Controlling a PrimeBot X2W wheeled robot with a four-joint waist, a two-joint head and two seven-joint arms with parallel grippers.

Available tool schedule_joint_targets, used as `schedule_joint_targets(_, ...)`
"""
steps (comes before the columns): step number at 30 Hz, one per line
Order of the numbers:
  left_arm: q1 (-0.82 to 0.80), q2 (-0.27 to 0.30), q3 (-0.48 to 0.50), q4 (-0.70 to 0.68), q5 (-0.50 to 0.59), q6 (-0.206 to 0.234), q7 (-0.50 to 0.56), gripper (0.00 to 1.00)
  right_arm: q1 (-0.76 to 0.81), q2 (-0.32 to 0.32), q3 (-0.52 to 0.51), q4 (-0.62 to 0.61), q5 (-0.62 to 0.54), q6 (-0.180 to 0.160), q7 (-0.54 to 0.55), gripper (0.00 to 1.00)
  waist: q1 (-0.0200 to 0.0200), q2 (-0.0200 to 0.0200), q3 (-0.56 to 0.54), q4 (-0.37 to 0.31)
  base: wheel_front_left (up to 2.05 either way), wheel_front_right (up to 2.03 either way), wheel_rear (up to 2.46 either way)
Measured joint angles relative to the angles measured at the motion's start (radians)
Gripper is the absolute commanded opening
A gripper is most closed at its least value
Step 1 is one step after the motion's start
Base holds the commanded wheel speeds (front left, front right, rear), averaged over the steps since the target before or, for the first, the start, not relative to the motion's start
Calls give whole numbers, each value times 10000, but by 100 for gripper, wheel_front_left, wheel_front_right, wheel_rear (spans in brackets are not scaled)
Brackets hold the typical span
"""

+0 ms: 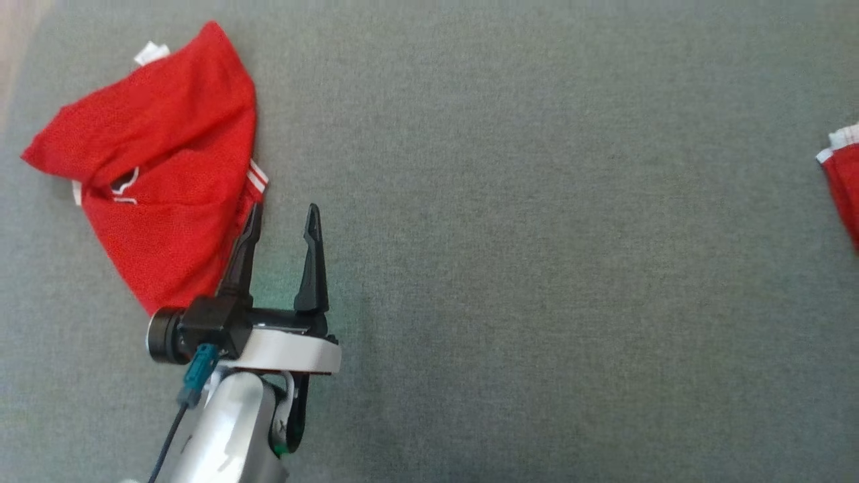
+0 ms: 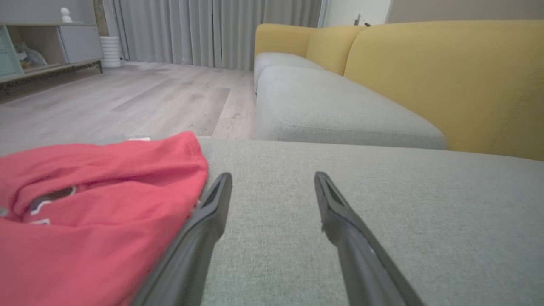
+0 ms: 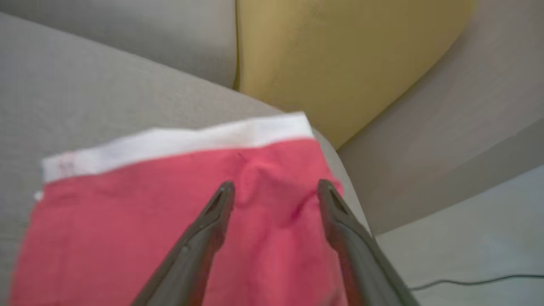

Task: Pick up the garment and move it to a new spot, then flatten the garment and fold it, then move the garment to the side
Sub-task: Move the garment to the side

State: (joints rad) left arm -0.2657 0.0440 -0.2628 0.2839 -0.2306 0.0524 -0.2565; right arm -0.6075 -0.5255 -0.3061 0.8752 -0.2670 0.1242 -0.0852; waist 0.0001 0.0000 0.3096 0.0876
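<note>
Right gripper [image 3: 276, 184] is standing wide open and gripping nothing. Its fingers are hovering over the garment [image 3: 148, 221], red with a white waistband [image 3: 178, 142]. The garment is lying fairly flat at the cushion's [image 1: 537, 268] right edge, near the yellow backrest [image 3: 340, 63]. I'm reading this as the last step: the set-aside, with the cloth down.

Left gripper [image 1: 283, 211] is also gaping empty. One finger is touching or just beside (can't tell) a crumpled red heap [image 1: 161, 168] at the cushion's far-left corner.

Next move is calling for the right arm lifting straight off, fingers clear so nothing's dragging the fold. The heap is looking like the next pick.
</note>
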Motion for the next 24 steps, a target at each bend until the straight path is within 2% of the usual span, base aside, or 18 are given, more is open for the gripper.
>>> schedule_joint_targets(3, 83, 0, 54, 19, 0, 2, 0, 100, 33, 541, -23, -458, 0, 0, -299, 100, -1, 0, -383, -33, 0, 0, 0)
schedule_joint_targets(7, 489, 0, 159, 35, 0, 6, 0, 100, 188, 1636, 144, -1386, 291, 0, -700, 100, -2, 0, -1040, -92, 0, 0, 0)
schedule_joint_targets(15, 1556, 13, 431, 38, 2, 17, 0, 100, 1671, 4061, 999, -4314, 1661, 0, -734, 100, -3, 0, -2398, -281, 0, 0, 0)
schedule_joint_targets(19, 1879, 17, 441, 19, 4, 17, 0, 100, 2954, 4562, 1624, -5290, 2516, 0, -1047, 100, -4, 0, -2891, -376, 0, 0, 0)
schedule_joint_targets(24, 2312, 21, 393, 15, 35, 2, 0, 100, 4301, 4753, 1829, -5413, 3455, -2, -1411, 100, -3, 1, -3233, -432, 0, 0, 0)
